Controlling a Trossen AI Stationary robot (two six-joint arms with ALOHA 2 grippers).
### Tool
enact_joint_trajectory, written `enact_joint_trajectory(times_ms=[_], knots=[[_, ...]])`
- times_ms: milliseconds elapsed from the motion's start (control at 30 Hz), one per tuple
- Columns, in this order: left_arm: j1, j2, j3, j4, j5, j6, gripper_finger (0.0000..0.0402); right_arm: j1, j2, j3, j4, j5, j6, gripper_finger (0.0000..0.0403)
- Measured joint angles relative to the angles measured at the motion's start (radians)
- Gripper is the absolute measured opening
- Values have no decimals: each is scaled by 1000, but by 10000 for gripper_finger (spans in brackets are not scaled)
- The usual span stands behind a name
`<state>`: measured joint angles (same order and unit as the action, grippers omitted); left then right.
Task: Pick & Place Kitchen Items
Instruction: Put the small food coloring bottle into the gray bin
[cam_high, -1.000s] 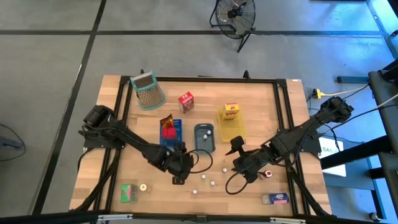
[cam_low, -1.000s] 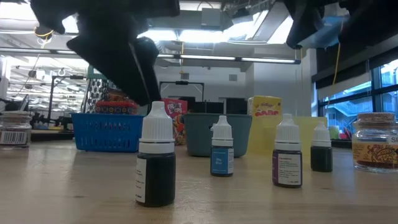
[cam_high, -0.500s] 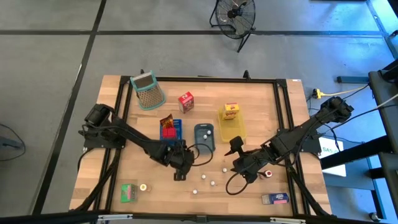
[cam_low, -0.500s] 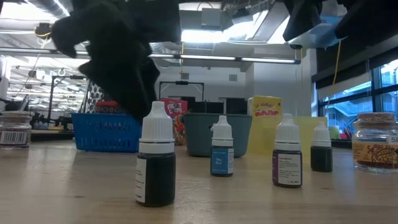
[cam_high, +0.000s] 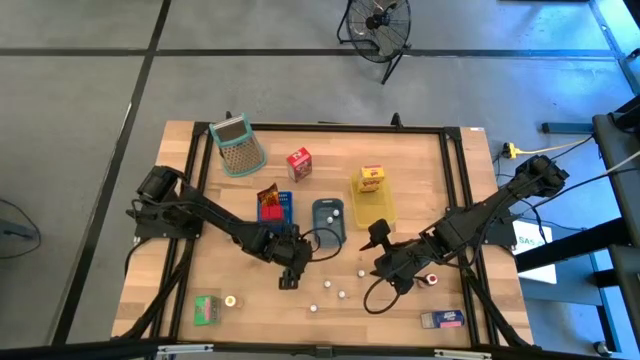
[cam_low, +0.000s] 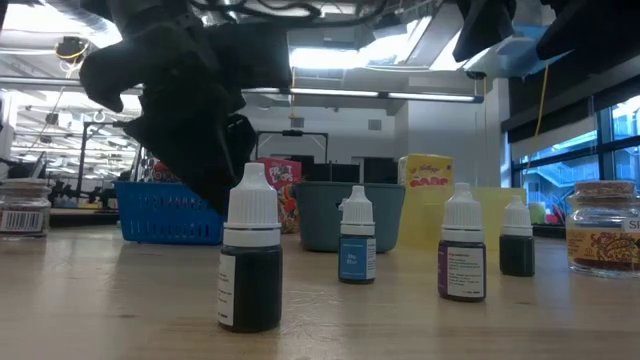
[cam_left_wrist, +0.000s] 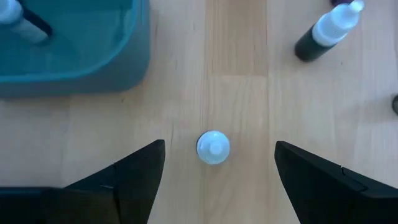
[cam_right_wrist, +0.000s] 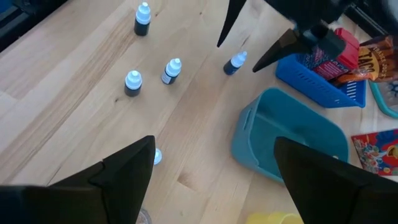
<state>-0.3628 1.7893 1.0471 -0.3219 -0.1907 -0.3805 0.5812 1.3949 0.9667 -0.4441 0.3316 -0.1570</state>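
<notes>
White-capped bottle (cam_left_wrist: 213, 148) stands centred between the open left claw (cam_left_wrist: 214, 180), untouched.

Small bottles (cam_high: 327, 285) stand before three trays (cam_high: 330, 222); jar (cam_high: 432, 279) right.

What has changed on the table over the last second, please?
The left pincer has lowered slightly, open above a white-capped dropper bottle, gripping nothing. The right pincer, the other bottles and the grey-blue tray stayed put.
</notes>
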Motion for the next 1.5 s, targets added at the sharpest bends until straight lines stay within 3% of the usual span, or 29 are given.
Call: enact_joint_trajectory(times_ms=[1500], knots=[[8, 0, -3, 12, 21, 27, 298, -40, 0, 0, 0, -48, -8, 332]])
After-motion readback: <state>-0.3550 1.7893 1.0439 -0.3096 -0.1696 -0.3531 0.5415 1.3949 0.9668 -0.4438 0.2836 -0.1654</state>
